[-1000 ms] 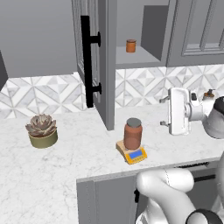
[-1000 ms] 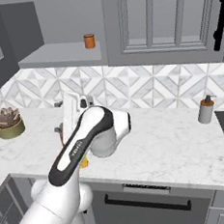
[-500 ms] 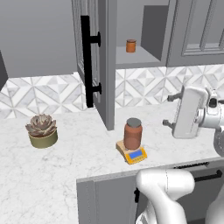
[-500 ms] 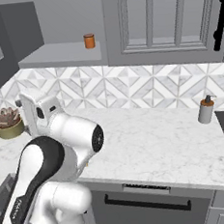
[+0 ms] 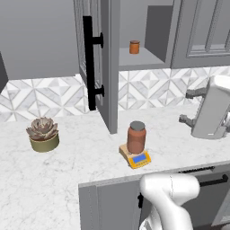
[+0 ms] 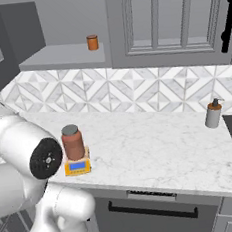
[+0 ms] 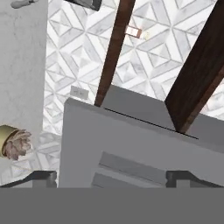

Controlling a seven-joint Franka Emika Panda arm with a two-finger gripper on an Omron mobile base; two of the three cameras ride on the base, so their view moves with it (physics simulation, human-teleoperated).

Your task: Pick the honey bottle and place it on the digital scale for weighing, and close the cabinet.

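One tall reddish-brown honey bottle with a grey lid (image 5: pixel 136 137) stands on one flat yellow digital scale (image 5: pixel 139 159) on the white marble tabletop (image 5: pixel 54 179), just right of the open grey cabinet door with a black bar handle (image 5: pixel 91 67). One small orange jar (image 5: pixel 134 46) sits on the shelf above. The right base view alone shows one soap dispenser (image 6: pixel 213 113). In the hand view the hand (image 7: pixel 111 177) faces the door with its fingertips wide apart, holding nothing

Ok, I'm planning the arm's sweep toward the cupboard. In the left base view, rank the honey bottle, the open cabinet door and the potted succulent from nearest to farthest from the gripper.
1. Honey bottle: on the digital scale, left of and below the open gripper.
2. Cabinet door: further left, swung out over the counter.
3. Potted succulent: far left of the counter, beyond the door.
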